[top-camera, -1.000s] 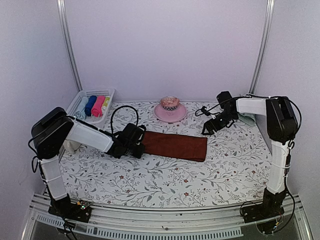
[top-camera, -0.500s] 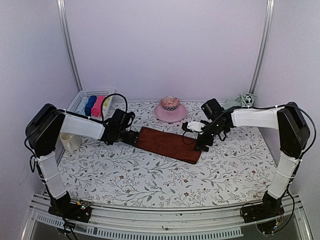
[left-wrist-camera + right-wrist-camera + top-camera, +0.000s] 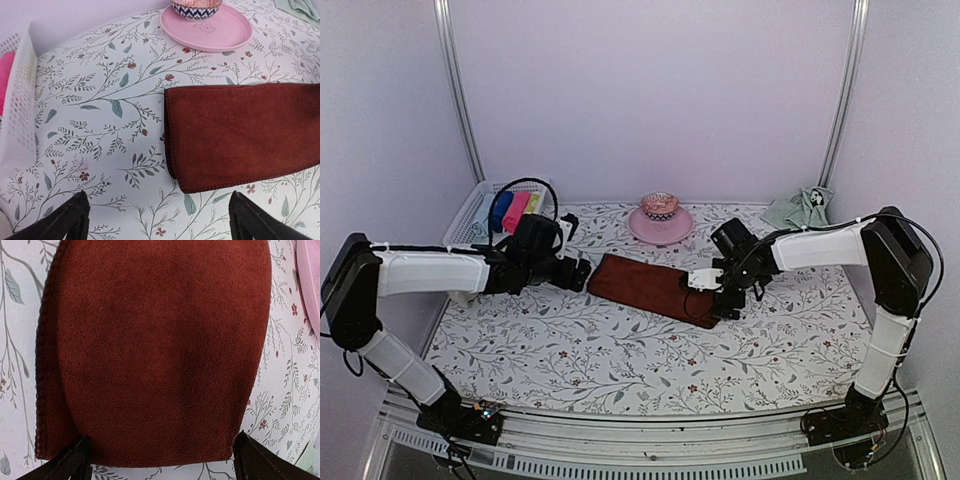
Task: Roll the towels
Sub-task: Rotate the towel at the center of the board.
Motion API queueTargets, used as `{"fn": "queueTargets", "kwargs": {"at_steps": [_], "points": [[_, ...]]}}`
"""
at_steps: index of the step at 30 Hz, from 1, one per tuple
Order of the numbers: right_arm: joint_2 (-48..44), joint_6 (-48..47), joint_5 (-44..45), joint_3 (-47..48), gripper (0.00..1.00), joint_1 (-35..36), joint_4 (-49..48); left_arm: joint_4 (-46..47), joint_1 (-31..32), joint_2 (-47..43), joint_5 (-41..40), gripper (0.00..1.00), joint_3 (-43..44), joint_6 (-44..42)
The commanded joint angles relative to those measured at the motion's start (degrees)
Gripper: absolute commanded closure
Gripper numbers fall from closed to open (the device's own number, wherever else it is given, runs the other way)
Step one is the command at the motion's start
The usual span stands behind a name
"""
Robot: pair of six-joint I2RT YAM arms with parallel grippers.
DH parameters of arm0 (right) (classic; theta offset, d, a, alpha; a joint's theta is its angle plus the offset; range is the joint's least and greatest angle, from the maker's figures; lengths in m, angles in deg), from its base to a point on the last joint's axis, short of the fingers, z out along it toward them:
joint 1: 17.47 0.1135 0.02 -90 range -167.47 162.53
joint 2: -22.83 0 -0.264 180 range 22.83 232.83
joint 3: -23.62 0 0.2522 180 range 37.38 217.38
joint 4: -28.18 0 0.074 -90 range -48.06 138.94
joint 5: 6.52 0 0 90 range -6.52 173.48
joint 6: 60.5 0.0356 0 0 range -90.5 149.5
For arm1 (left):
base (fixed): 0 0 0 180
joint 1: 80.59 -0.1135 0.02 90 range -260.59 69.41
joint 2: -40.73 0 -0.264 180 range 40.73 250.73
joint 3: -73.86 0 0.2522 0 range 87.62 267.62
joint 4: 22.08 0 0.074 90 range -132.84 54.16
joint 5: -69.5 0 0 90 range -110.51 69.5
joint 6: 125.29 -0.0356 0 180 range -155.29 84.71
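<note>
The dark red-brown towel lies flat as a folded strip on the floral cover, slanting from upper left to lower right. My left gripper is open just off its left end, touching nothing; in the left wrist view the towel lies ahead and right of the gripper. My right gripper is open at the towel's right end, its fingers straddling the end's two corners, jaws wide. The pale green towel sits crumpled at the back right.
A white basket holding rolled coloured towels stands at the back left. A pink plate with a patterned bowl sits at the back centre, just beyond the red-brown towel. The side walls are close to both arms.
My left gripper opened, let go of the towel's left end and drew back left. The right arm swung in from the back right to the towel's right end, uncovering the green towel.
</note>
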Motion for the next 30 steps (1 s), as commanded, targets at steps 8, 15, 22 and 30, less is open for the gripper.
{"fn": "queueTargets", "kwargs": {"at_steps": [8,15,22,30], "points": [[1.8,-3.8,-1.7,-2.8,0.01,6.5,3.3,-4.3,1.8,-6.7,-1.8,0.03,-2.9,-0.7],[4.4,-1.1,-7.9,0.8,0.01,19.3,8.0,-1.2,1.8,-8.8,-6.3,0.03,-7.1,-0.4],[5.4,9.9,-11.8,16.1,0.01,24.7,11.2,0.7,1.8,-6.5,-7.5,0.03,-8.3,-0.7],[11.9,19.4,-4.6,35.8,0.01,10.1,10.5,6.1,1.9,-5.6,-5.1,0.03,-10.5,-2.6]]}}
